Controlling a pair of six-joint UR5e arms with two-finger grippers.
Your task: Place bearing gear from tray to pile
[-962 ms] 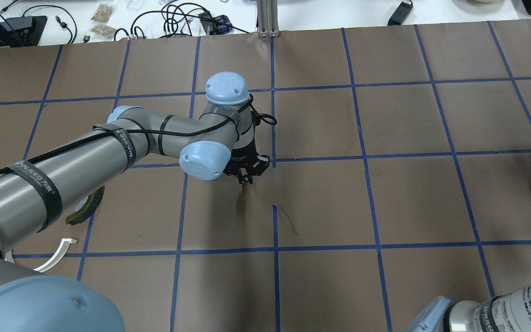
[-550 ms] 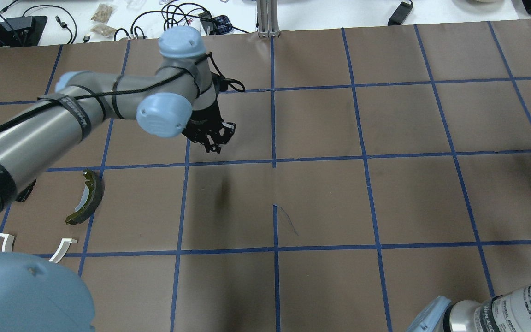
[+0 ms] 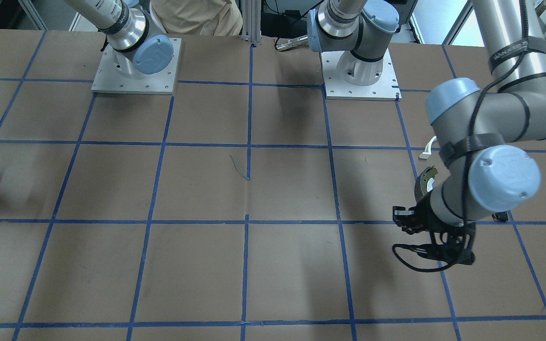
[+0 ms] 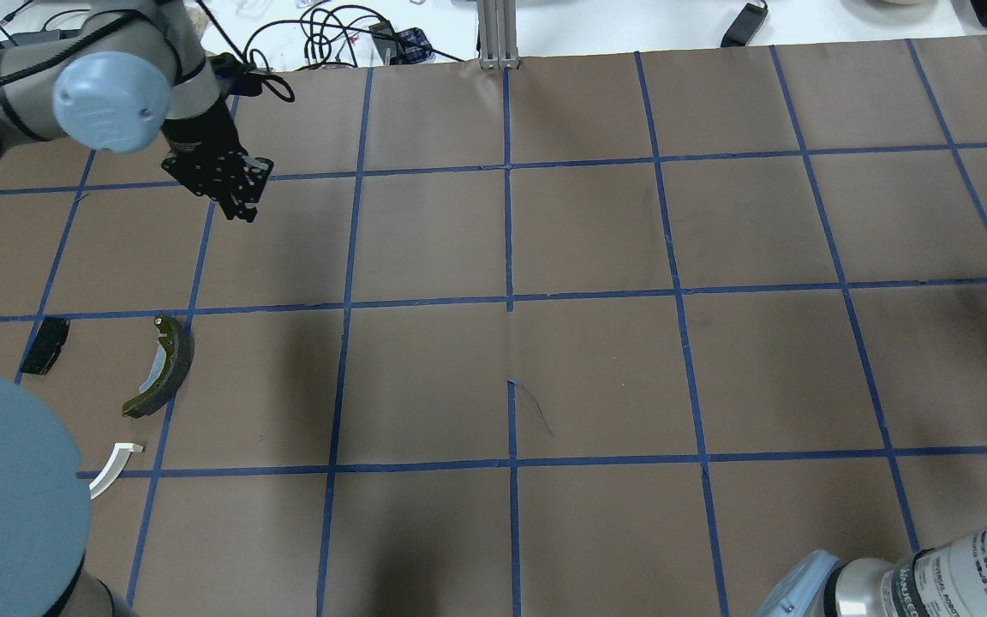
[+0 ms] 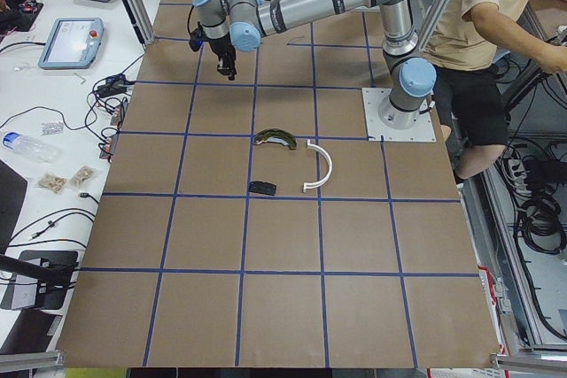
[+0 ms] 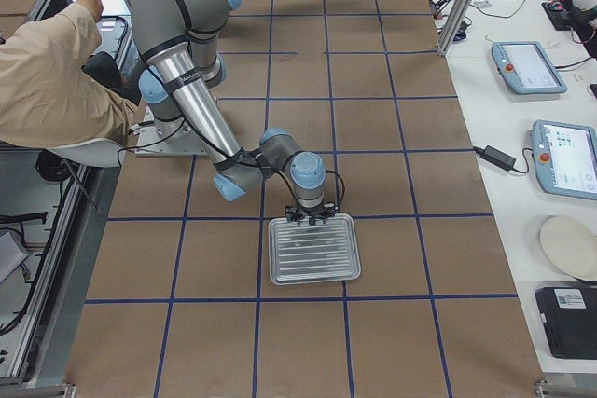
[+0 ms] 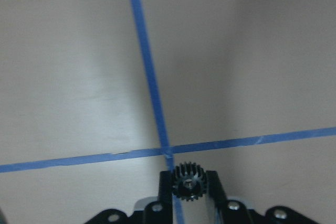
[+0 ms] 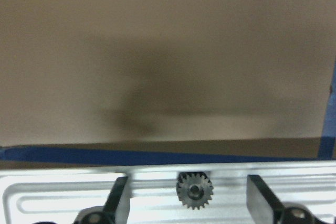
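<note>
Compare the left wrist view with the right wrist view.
Only the left wrist view: the left gripper clamped on a small gear over a crossing of blue tape. Only the right wrist view: the silvery tray, with a second gear lying on it between the open fingers of the right gripper. Both: a dark toothed gear, blue tape, brown table paper.

Brake shoe (image 5: pixel 275 138), white arch (image 5: pixel 322 165) and black pad (image 5: pixel 261 188) lie grouped; left gripper (image 5: pixel 228 66) well apart.
</note>
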